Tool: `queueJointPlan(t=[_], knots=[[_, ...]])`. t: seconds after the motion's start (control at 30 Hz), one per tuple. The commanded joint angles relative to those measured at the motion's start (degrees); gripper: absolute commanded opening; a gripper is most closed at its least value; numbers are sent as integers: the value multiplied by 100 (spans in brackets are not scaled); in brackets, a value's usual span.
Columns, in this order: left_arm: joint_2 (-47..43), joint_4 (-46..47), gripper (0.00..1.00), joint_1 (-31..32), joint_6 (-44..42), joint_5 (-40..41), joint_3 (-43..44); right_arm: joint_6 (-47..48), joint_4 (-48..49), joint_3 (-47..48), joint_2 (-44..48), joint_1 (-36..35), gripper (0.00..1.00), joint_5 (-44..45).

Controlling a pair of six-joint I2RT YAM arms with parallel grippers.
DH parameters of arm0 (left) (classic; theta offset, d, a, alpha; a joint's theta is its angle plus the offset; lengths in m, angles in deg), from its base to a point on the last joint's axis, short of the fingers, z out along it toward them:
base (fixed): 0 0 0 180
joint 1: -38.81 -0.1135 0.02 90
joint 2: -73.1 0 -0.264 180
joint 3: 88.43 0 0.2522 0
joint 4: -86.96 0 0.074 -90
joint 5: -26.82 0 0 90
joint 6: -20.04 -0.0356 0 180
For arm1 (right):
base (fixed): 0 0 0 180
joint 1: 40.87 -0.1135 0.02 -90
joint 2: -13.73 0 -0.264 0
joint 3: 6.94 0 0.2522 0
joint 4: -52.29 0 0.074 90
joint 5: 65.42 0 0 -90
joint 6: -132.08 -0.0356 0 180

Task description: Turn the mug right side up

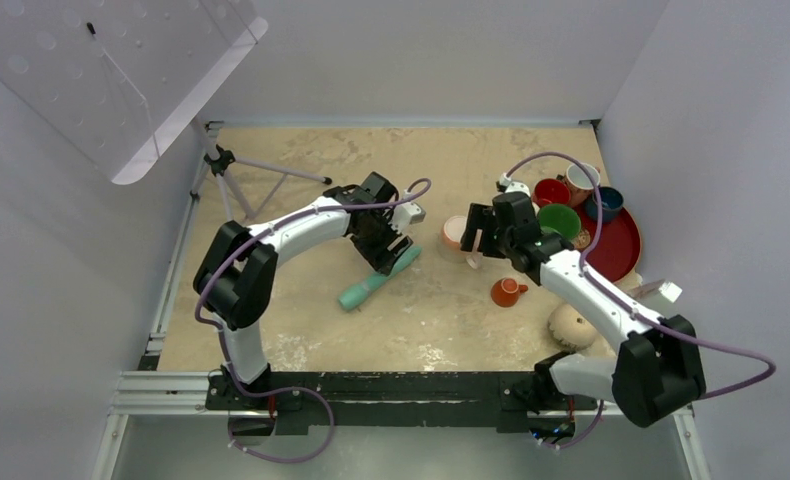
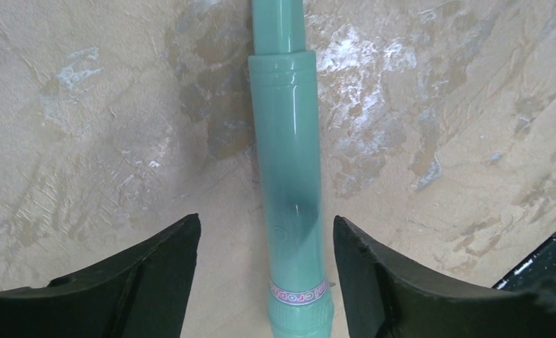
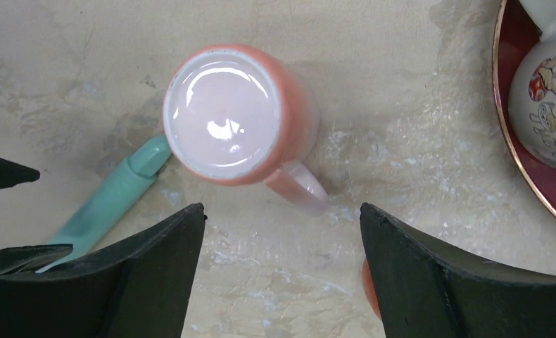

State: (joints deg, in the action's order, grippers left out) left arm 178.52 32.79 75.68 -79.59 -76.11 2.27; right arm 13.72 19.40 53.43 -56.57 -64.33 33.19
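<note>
tabletop (image 1: 301,330), sandy and mottled, carries everything. the red tray (image 1: 621,255), crowded with cups and bowls, lies off to the outer side of the right gripper (image 3: 282,211), and its rim only clips the corner of the right wrist view.

next in size is the teal tube (image 2: 289,176). it lies flat and runs straight between the fingers of the left gripper (image 2: 265,229), which are spread wide with a gap to the tube on each side and grip nothing. that arm looks lined up along the tube, not on any cup.

there is a rounded beige dome well behind the right fingers, down beside that arm's forearm near its base. it appears to be rim-down, and the arm partly covers it. only the top view shows it; neither wrist camera has it in frame.

the right fingers are also spread wide and hold nothing. just ahead of them, slightly toward the left finger, stands a pink mug (image 3: 226,113), its handle turned back toward the gap. the wrist view shows a glossy pale disc on its top, but i cannot tell whether that is base or inside. judging by the task, these fingers are aimed at the cup to be turned.

smallest is an orange cup (image 1: 508,291) near the right finger, clear only from above.
</note>
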Motion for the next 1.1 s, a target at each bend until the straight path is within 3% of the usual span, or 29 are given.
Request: queueJointPlan(t=[0.0,0.37,0.73,0.8,0.93,1.03,1.07], knots=[[-129,-486,79,-61,-121,-547,581,-336,-324,-298,348,-40,85,60],[-365,-996,81,-401,166,-1002,1121,62,311,275,-1478,-364,81,957],[-420,-1072,81,-434,83,-924,1190,330,485,588,-1918,-378,78,1077],[-410,-1065,81,-446,87,-923,1203,427,470,716,-2069,-380,72,1120],[-430,-1080,81,-457,72,-924,1225,570,470,846,-2249,-384,41,1086],[-438,-1078,81,-470,70,-922,1209,676,475,901,-2396,-381,29,944],[-436,-1064,81,-472,73,-929,1197,677,436,963,-2479,-378,21,932]])
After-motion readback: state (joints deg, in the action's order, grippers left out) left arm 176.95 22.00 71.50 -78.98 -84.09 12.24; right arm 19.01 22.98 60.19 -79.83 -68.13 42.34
